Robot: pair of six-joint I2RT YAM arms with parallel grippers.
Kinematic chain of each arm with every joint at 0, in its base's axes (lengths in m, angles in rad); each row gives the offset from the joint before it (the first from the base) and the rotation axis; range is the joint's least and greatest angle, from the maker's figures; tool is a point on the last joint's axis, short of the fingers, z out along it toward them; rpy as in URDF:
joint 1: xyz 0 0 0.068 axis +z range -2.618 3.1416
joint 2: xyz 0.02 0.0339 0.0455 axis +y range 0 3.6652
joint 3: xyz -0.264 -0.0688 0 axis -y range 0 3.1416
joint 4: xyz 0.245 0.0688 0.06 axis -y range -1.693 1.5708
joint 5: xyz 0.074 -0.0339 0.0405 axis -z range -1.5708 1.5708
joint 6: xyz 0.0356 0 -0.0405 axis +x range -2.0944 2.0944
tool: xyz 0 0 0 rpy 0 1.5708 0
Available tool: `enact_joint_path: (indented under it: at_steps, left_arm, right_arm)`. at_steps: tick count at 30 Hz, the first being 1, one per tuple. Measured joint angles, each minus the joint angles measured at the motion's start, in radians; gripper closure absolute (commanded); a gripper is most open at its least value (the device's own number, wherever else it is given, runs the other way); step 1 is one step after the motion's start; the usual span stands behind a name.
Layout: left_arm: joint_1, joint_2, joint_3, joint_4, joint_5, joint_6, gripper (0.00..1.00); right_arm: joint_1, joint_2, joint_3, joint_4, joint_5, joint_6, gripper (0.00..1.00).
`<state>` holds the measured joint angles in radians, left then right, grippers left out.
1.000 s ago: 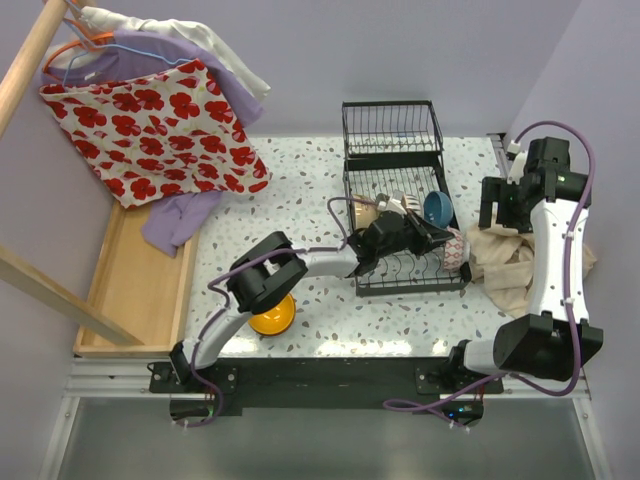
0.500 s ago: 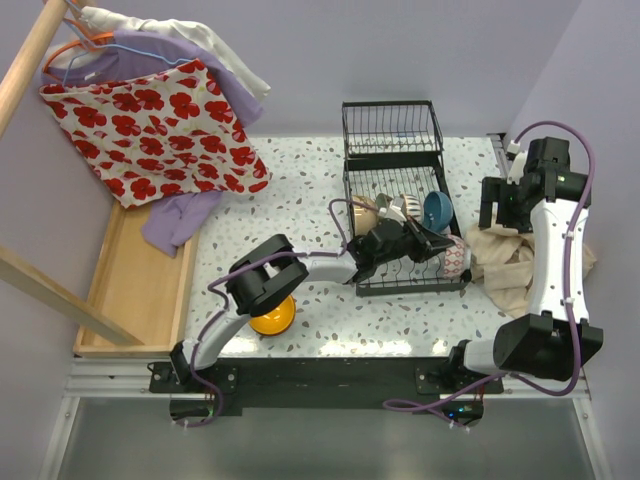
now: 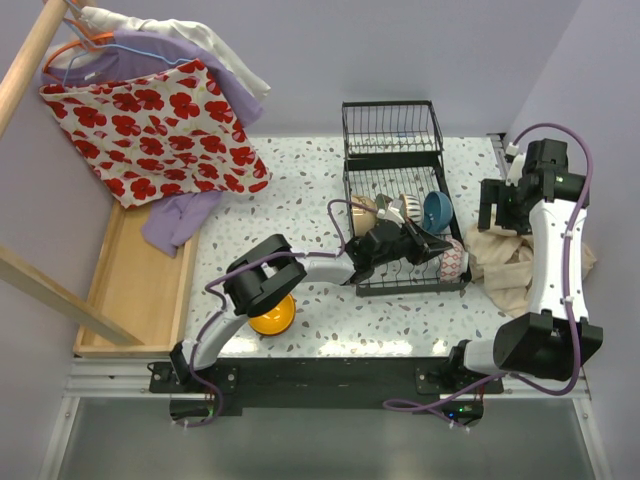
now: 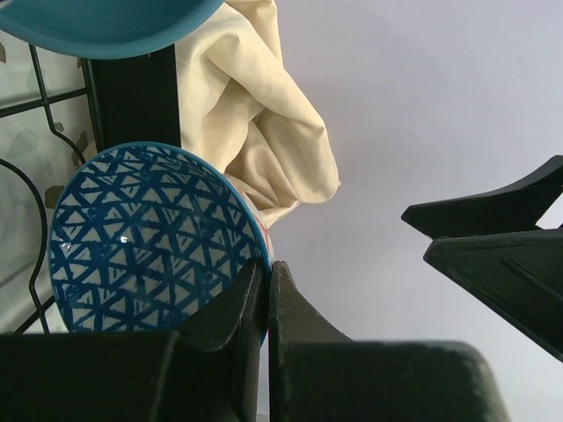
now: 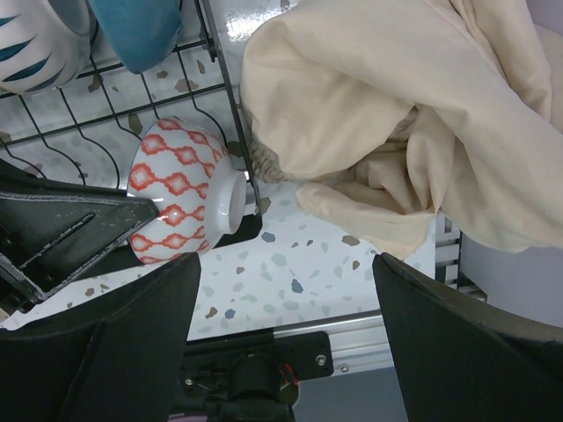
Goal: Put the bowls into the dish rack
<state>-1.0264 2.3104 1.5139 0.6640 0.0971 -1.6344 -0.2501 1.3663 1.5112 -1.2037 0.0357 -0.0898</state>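
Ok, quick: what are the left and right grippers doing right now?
Left gripper: closed on the rim of the blue-patterned bowl.
Right gripper: open, holding nothing.

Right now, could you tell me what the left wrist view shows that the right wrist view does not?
Only the left wrist: the blue-triangle inside of the patterned bowl, its rim pinched in the shut left gripper. Only the right wrist: that bowl's red-diamond outside, the speckled table, a blue-and-white bowl, the open right gripper. Both: the cream cloth, the plain blue bowl, the dish rack.
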Motion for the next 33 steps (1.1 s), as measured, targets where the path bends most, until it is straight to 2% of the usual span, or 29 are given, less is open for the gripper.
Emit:
enact_joint_path:
  at_steps: [19, 22, 29, 33]
  left_arm:
    - [0.023, 0.032, 0.011, 0.061, 0.039, 0.089, 0.93]
    - [0.04, 0.032, 0.005, 0.073, 0.052, 0.115, 0.9]
    - [0.062, 0.032, -0.01, 0.1, 0.064, 0.144, 0.67]
    - [0.072, 0.032, -0.026, 0.134, 0.063, 0.154, 0.59]
  right_arm:
    - [0.0, 0.018, 0.0, 0.008, 0.0, 0.0, 0.16]
    - [0.0, 0.019, -0.001, 0.009, 0.0, 0.0, 0.16]
    - [0.0, 0.019, -0.002, 0.009, 0.0, 0.0, 0.16]
    - [0.0, 0.019, -0.002, 0.009, 0.0, 0.0, 0.16]
